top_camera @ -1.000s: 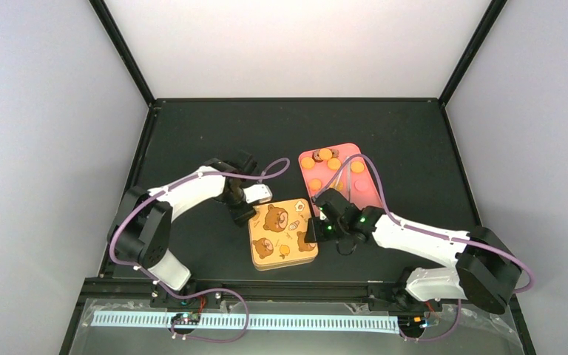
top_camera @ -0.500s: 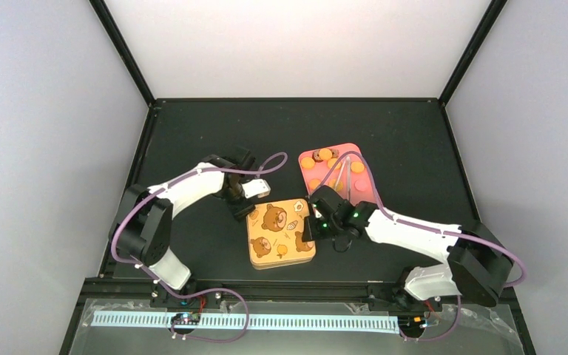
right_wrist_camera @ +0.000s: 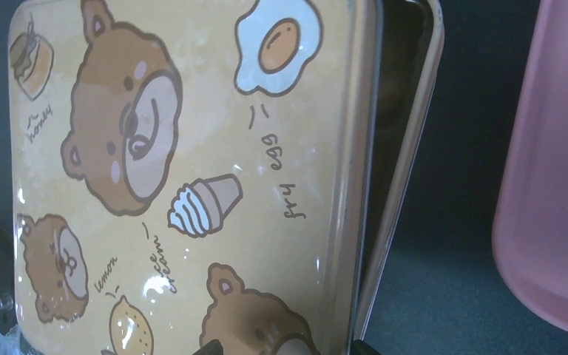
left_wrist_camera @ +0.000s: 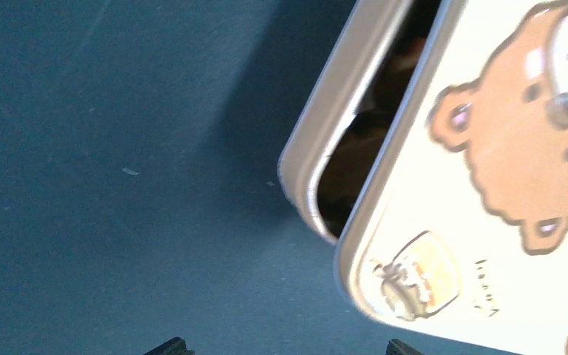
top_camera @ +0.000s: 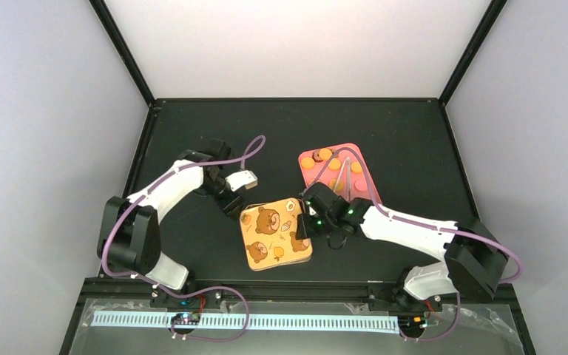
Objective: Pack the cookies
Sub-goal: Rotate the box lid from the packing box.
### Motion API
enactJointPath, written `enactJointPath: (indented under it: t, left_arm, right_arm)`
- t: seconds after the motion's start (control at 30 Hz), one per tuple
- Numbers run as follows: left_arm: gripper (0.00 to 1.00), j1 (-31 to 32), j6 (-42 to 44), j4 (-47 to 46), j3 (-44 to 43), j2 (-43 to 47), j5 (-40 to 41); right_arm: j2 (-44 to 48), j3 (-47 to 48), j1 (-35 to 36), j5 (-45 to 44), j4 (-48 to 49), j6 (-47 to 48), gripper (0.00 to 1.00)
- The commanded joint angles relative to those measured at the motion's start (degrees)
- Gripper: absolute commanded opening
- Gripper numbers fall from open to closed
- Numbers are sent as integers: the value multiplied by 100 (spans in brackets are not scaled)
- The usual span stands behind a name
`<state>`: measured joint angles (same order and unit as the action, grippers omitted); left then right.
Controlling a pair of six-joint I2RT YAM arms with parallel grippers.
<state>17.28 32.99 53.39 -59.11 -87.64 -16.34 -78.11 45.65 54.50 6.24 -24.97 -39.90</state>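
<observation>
Cookies (top_camera: 325, 154) lie on the pink tray (top_camera: 355, 180) on the black table (top_camera: 192, 133) in the overhead view. They are orange ones with a dark one among them at the tray's far end, and the right arm covers its near end. Just beside the tray, to its near left, sits the tin under its bear-print lid (top_camera: 275, 234). The left gripper (top_camera: 231, 208) hangs at the lid's far-left corner. The right gripper (top_camera: 301, 231) is at the lid's right edge.

From the left wrist, the lid sits askew on the tin base (left_wrist_camera: 307, 159), so a gap shows along one side. Something dark brown lies in that gap, but I cannot tell whether it is cookies. The two fingertips (left_wrist_camera: 168, 345) only just show at the bottom edge. They are spread wide, with mostly bare table between them, and pinch nothing.

From the right wrist, the lid fills most of the picture with bears, a fried egg, an ice cream and a lemon. The base's rim stands out past the lid's right side, and the tray's edge is further right across a strip of table. Two fingertips (right_wrist_camera: 211, 346) peek in at the bottom, apart, one over the lid's face and one at its edge. I cannot tell whether they press on the lid.
</observation>
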Motion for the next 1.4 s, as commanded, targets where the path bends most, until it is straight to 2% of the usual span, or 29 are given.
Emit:
enactJointPath:
  t: [0.0,0.2,0.4,0.47,0.6,0.73,1.17,1.37]
  left_arm:
    - [71,-15,215,332,-127,186,-820]
    - [72,111,626,640,-43,211,-1328]
    - [72,135,644,444,93,296,-731]
    - [71,144,499,221,108,279,-519]
    - [69,157,40,-309,71,115,-166]
    - [68,166,-238,-449,-221,-190,-179]
    - [65,204,-666,-941,-545,-779,140]
    - [65,206,-816,-815,-926,-977,276]
  right_arm:
    - [-152,202,72,-103,-7,52,46]
    - [-322,203,70,-202,-25,78,46]
    - [-398,67,69,-313,65,30,46]
    - [-392,21,67,-321,100,-10,49]
    - [-225,-111,69,-386,196,-97,61]
    - [-73,-153,68,-505,145,-102,65]
    - [208,-210,74,-547,162,111,65]
    - [84,-181,15,-537,347,227,64]
